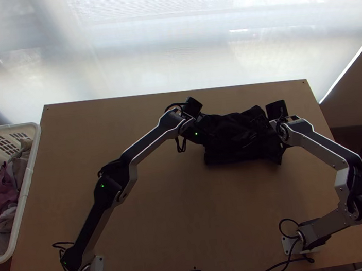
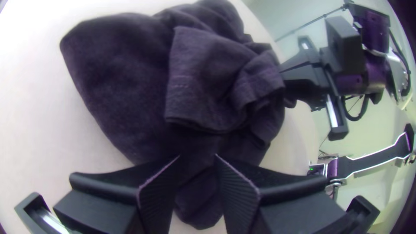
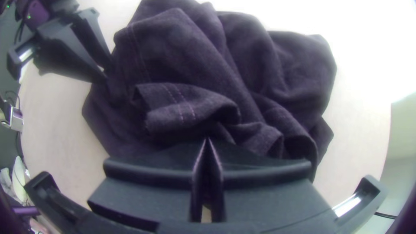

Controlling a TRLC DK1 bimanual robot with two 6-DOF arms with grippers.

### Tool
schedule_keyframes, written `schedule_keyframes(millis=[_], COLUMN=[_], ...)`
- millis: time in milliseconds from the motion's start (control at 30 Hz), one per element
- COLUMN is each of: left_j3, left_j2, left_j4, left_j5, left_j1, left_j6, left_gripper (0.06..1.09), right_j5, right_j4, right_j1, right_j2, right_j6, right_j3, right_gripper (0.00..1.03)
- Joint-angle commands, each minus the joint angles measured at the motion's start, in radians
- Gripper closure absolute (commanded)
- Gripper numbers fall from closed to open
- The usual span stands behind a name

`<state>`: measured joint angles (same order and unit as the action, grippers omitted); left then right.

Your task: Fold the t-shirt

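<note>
arms (image 1: 148,145) overhang a wooden table (image 1: 189,212) beside a basket (image 1: 23,199).

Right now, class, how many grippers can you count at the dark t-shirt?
2. The left gripper is at the left end of the t-shirt in the top view, fingers apart; the right gripper is at the right end, fingers together.

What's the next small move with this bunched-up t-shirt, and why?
Probably close the left gripper on the t-shirt: its open fingers sit over a narrow part, the right gripper is closed at the cloth, and such bunching likely needs spreading before folding.
</note>
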<state>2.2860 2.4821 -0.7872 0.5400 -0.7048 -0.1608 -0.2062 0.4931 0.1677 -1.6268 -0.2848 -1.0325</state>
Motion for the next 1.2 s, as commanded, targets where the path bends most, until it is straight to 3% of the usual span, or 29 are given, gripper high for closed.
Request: schedule_keyframes(millis=[0, 100, 367, 600, 967, 1067, 1167], left_j3=[0.017, 0.015, 0.012, 0.009, 0.009, 0.009, 0.01], left_j2=[0.077, 0.097, 0.103, 0.101, 0.098, 0.098, 0.098], left_j4=[0.028, 0.013, -0.027, -0.052, -0.052, -0.052, -0.052], left_j5=[0.015, -0.015, -0.061, -0.098, -0.1, -0.1, -0.1], left_j1=[0.019, 0.021, 0.022, 0.018, 0.008, 0.01, 0.008], left_j6=[-0.065, -0.065, -0.032, -0.006, 0.017, 0.017, 0.021], left_gripper=[0.77, 0.83, 0.83, 0.83, 0.83, 0.83, 0.83], right_j5=[0.001, 0.002, 0.011, 0.093, 0.087, 0.03, 0.025], right_j4=[-0.001, -0.002, -0.025, -0.067, -0.068, 0.018, 0.042], right_j1=[0.01, 0.007, -0.059, -0.234, -0.536, -0.516, -0.379], right_j2=[-0.001, -0.002, -0.031, -0.001, 0.188, 0.223, 0.237], right_j6=[0.012, 0.01, 0.003, -0.002, -0.048, -0.06, -0.057], right_j3=[-0.008, -0.005, 0.014, 0.023, 0.023, 0.002, -0.001], right_gripper=[1.0, 1.0, 1.0, 1.0, 1.0, 1.0, 1.0])
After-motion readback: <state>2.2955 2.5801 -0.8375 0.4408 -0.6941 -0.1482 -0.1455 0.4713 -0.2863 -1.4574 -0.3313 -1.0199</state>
